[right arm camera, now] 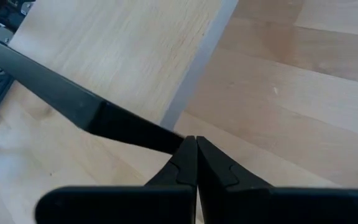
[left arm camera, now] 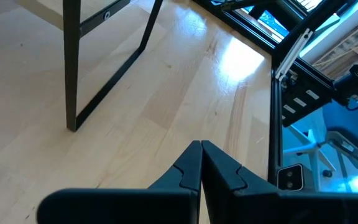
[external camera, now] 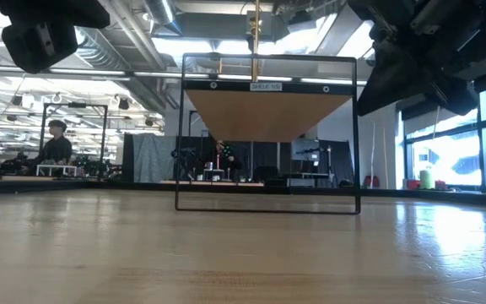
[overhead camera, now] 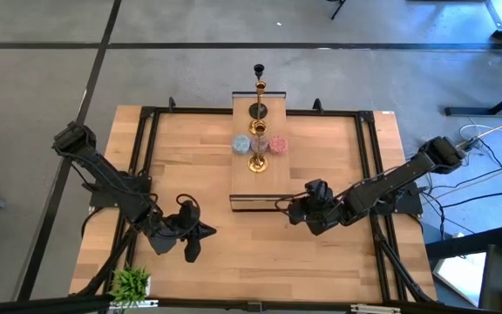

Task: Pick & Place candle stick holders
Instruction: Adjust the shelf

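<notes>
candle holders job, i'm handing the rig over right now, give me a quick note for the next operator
Left gripper: shut, empty, over the near-left table.
Right gripper: shut, empty, at the near end of the shelf.
Candle holders all on the shelf, from the far end to just past the middle: black stem and gold stem at the far end, a dark base, blue cup, pink cup, gold cup, gold base.
Done: nothing held or visibly moved.
Left: every pick and place.

You've got a glossy light-wood bench, a matt black metal frame, shiny gold metal candle stick holders, and sparkly cups.
</notes>
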`<state>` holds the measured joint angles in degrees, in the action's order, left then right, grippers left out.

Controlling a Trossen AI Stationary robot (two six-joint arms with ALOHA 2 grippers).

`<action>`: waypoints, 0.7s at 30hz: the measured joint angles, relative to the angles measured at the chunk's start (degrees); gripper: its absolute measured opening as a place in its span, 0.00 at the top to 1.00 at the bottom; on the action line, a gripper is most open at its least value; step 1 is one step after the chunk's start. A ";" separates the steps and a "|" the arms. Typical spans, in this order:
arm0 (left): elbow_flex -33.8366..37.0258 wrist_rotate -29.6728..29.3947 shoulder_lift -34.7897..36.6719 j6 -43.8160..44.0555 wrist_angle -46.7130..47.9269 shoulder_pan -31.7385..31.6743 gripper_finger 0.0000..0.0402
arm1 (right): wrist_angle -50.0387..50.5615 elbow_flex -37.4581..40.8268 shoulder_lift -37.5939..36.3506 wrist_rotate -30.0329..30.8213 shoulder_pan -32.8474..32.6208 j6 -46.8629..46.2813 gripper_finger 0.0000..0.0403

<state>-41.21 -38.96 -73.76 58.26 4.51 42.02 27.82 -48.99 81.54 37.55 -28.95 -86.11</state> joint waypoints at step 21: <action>0.00 0.80 0.00 -0.50 -0.40 0.08 1.00 | 2.22 -3.10 0.00 2.04 -0.72 2.63 1.00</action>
<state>-41.21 -38.16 -73.76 57.76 4.12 42.10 30.03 -52.09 81.54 39.59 -29.67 -83.48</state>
